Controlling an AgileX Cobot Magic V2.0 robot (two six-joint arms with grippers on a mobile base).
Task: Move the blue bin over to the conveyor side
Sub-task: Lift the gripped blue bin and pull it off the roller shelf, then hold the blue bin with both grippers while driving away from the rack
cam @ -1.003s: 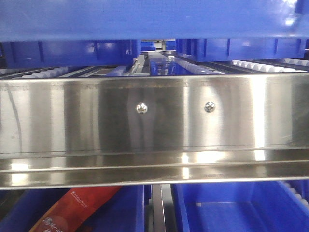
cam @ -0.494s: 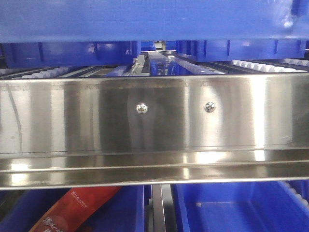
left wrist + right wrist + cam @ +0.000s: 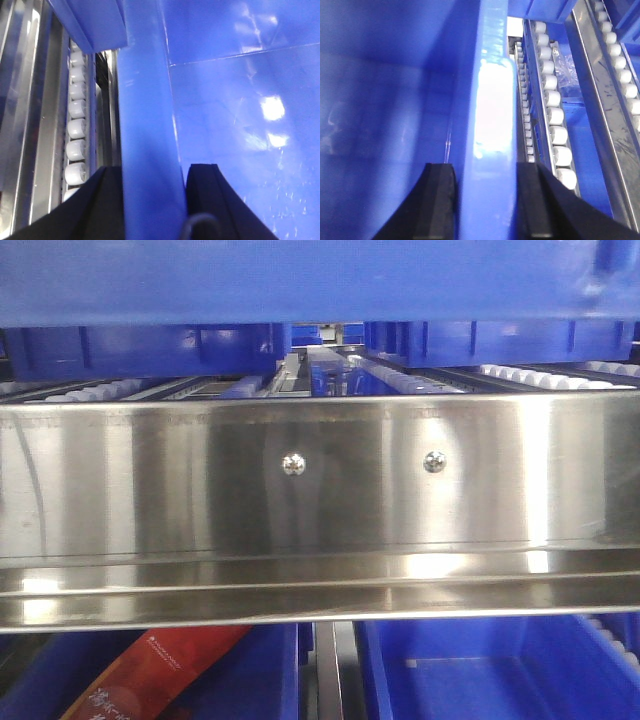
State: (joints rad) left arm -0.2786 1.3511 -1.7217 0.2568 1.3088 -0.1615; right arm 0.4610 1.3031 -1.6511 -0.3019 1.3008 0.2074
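The blue bin (image 3: 300, 280) fills the top of the front view, raised above the shelf rail. My left gripper (image 3: 152, 170) straddles the bin's thick rim (image 3: 145, 100), one black finger outside and one inside, both pressed against it. My right gripper (image 3: 487, 167) straddles the opposite rim (image 3: 492, 100) the same way, shut on it. The bin's glossy inside shows in both wrist views (image 3: 240, 100) (image 3: 380, 100) with nothing in it. The conveyor belt with its red edge is out of view.
A shiny stainless-steel rail (image 3: 320, 490) with two screws spans the front view. Below it sit a blue bin holding a red packet (image 3: 150, 670) and another blue bin (image 3: 480, 670). White roller tracks (image 3: 77, 130) (image 3: 552, 100) run beside the held bin. More blue bins (image 3: 140, 345) stand behind.
The glare on the blue bin at the top right of the front view has faded a little. Nothing else has visibly moved.
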